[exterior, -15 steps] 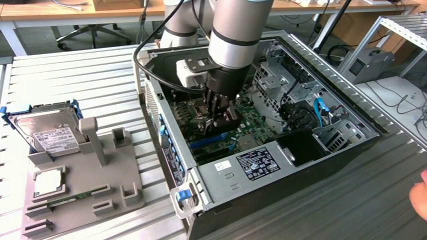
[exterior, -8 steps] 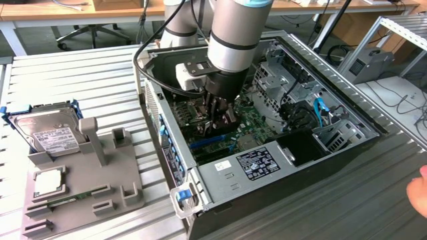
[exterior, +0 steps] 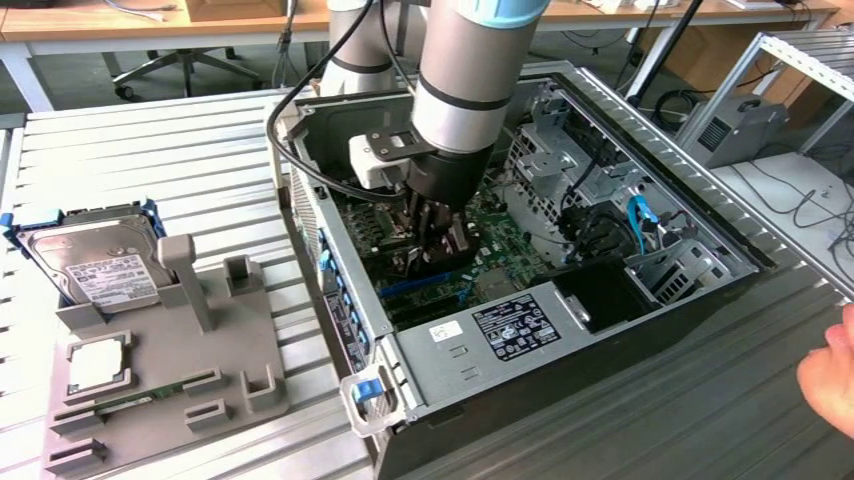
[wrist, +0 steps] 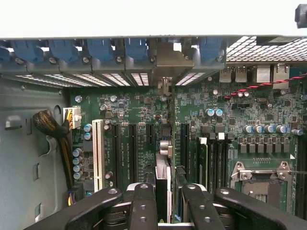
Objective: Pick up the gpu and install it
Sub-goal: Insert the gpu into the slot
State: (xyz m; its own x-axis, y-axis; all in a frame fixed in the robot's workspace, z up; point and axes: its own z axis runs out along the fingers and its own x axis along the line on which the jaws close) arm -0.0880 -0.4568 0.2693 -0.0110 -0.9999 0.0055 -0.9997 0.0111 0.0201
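Observation:
The gpu [wrist: 163, 178] shows edge-on in the wrist view as a thin dark card. It stands upright over the black expansion slots of the green motherboard [wrist: 139, 112]. Its silver end bracket [wrist: 166, 60] lies against the row of blue slot clips on the case's rear wall. My gripper [wrist: 165, 211] is shut on the gpu, with one black finger [wrist: 143, 206] on each side of it. In the exterior view the gripper [exterior: 438, 235] reaches down into the open computer case [exterior: 441, 385], and the dark gpu [exterior: 451, 262] sits low between its fingers near the board.
On the exterior view's left, a grey fixture [exterior: 200, 330] holds a silver hard drive [exterior: 94, 262], a processor chip [exterior: 96, 365] and a memory stick [exterior: 134, 400]. A person's hand [exterior: 830, 375] is at the exterior view's right edge. A white slot [wrist: 98, 153], a cable bundle [wrist: 53, 127] and the processor socket [wrist: 261, 179] flank the gpu.

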